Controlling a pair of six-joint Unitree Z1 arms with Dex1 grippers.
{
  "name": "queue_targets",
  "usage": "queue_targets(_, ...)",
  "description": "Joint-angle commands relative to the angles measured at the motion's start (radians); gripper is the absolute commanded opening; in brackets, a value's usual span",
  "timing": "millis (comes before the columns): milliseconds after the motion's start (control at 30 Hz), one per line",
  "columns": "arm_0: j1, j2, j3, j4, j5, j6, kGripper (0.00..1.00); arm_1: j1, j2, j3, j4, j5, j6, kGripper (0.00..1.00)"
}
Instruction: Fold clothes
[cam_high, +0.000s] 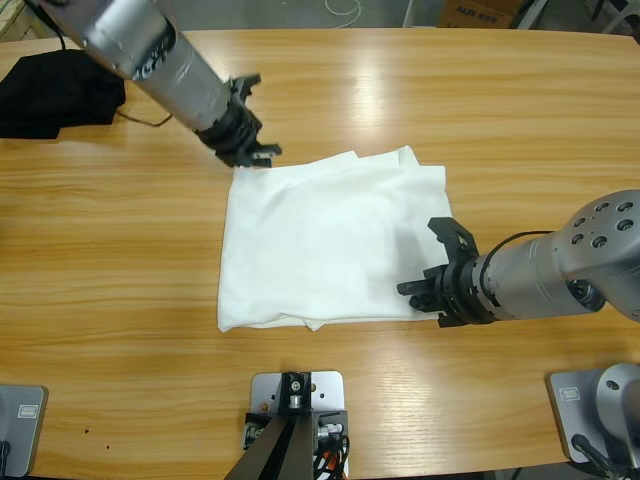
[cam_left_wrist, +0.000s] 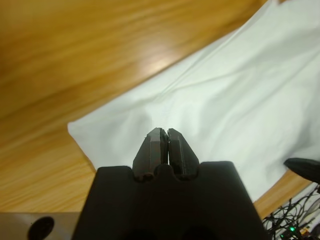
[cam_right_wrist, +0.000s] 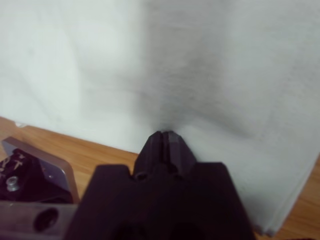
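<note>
Left tool (cam_left_wrist: 164, 131): jaws pressed together with no cloth between them, tips just over the white T-shirt (cam_high: 325, 240) near its far-left corner. In the high view this tool (cam_high: 258, 152) sits at that corner, its arm coming in from the upper left.

Right tool (cam_right_wrist: 165, 134): jaws likewise closed and empty as far as can be seen, tips against or just above the shirt close to its near-right edge. High view puts it (cam_high: 425, 290) at the shirt's lower right corner.

Shirt lies mid-worktop (cam_high: 120, 290), already folded into a rough rectangle of several layers; sleeves and collar not visible, lettering not visible. Far-right edge is uneven, layers stepped. Judgement: most folding is done; what remains is perhaps one more fold or tidying of edges.

Black garment (cam_high: 50, 92) lies bunched at the far-left corner, well apart from the shirt.

Containers: none in view.
</note>
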Motion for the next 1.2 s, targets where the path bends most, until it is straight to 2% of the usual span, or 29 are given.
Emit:
queue_targets(33, -0.015, 0.094, 0.032, -0.044, -0.034, -0.007, 0.0, 0.011, 0.044, 0.055, -0.011, -0.016, 0.004, 0.0)
queue_targets(367, -0.057, 0.124, 0.036, -0.042, -0.085, -0.008, 0.0, 0.011, 0.062, 0.051, -0.022, -0.016, 0.004, 0.0)
queue_targets(500, -0.043, 0.155, 0.011, -0.038, -0.043, -0.035, 0.0, 0.011, 0.052, 0.057, -0.022, -0.016, 0.005, 0.0)
queue_targets(667, -0.043, 0.195, -0.089, 0.062, 0.073, -0.098, 0.0, 0.011, 0.036, 0.065, -0.02, -0.016, 0.007, 0.0)
queue_targets(1000, 0.024, 0.182, -0.076, 0.062, 0.099, -0.184, 0.0, 0.011, 0.036, 0.068, -0.022, -0.017, 0.009, 0.0)
queue_targets(1200, 0.161, 0.035, 0.009, -0.004, 0.117, -0.151, 0.0, 0.011, 0.035, 0.068, -0.022, -0.018, 0.009, 0.0)
